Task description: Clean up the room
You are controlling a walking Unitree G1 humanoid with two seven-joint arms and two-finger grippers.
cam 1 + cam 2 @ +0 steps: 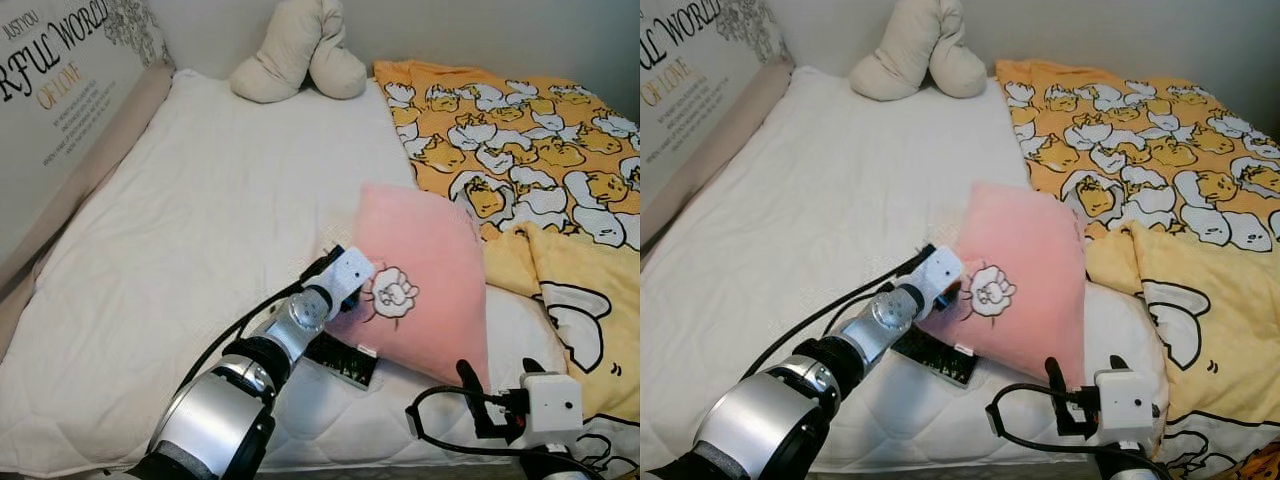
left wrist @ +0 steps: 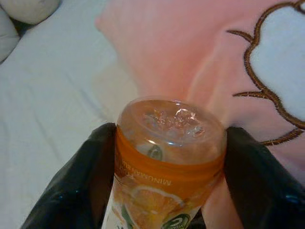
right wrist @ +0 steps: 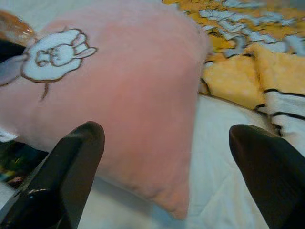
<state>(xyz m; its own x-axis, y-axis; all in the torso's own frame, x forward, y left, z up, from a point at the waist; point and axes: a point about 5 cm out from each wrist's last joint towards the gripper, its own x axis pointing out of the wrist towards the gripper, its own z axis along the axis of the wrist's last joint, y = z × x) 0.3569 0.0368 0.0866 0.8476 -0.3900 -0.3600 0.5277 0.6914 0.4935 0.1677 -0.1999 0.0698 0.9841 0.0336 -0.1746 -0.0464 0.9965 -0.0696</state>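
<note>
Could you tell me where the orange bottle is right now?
The orange bottle is clamped in the left gripper, over the bed beside the pink pillow.

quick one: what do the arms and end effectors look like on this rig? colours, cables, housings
Left arm: glossy silver segments with black joint rings, a round silver wrist joint and a white boxy camera housing. Loose black cables run beside it. Left end effector: two long glossy black fingers. Right end effector: the same black fingers, wider at the base, behind a white square housing with a looping black cable.
</note>
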